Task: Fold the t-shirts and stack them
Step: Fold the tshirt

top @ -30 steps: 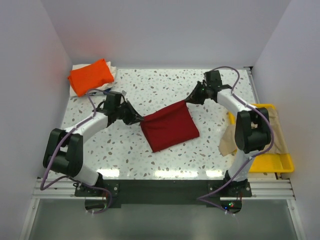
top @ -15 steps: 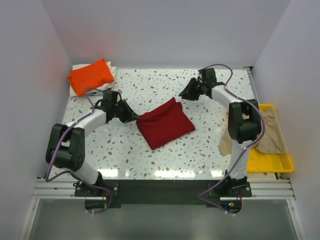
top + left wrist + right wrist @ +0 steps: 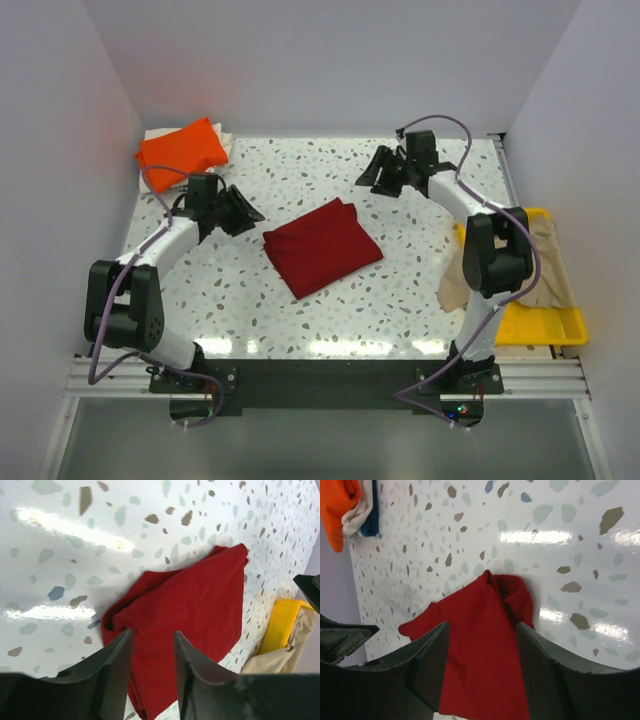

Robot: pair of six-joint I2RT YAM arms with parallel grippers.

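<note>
At the far left corner of the counter (image 3: 290, 170), the orange t-shirt (image 3: 180, 152) lies folded on top of the whitish t-shirt (image 3: 226, 140); this is the stack so far. The left gripper (image 3: 248, 212), which was pinching the dark red t-shirt's left corner a second ago, has let go and drawn back toward that corner. Its fingers stand apart with nothing between them. The dark red t-shirt (image 3: 322, 246) now lies folded in the middle of the counter, touched by neither arm. The right gripper (image 3: 371, 176) has likewise released and retreated toward the far edge, also spread and empty. The fold looks finished, and moving the shirt onto the stack remains. At the right edge the beige t-shirt (image 3: 548, 262) hangs unfolded over the yellow tray (image 3: 545, 328). No brand, label or writing can be read anywhere.
</note>
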